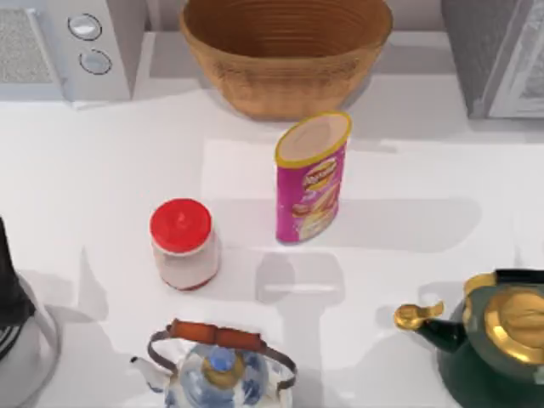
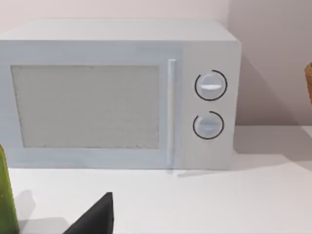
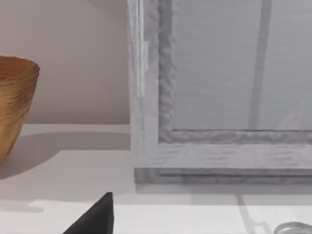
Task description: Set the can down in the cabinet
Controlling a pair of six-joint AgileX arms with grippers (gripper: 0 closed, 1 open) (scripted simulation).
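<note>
Two kettles, one blue-and-white (image 1: pixel 219 370) and one green (image 1: pixel 497 344), crowd the worktop's (image 1: pixel 102 170) near edge, so either pincer, whose fingers I cannot make out, risks clipping them or toppling the tall upright can (image 1: pixel 311 177) mid-worktop before reaching the cabinet (image 1: pixel 497 51).

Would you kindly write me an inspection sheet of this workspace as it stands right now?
Surface: white table, shadows across it.
Job's things: pink chip can upright mid-table, apart from its neighbours; grey cabinet at the far right corner.
Clutter: red-lidded jar left of the can; wicker basket at the back; white microwave far left, door shut; blue-and-white kettle at the near edge; green-and-gold teapot near right.
Hands: hand state not visible.
Cables: nothing seen.
Surroundings: plain pale wall behind.
</note>
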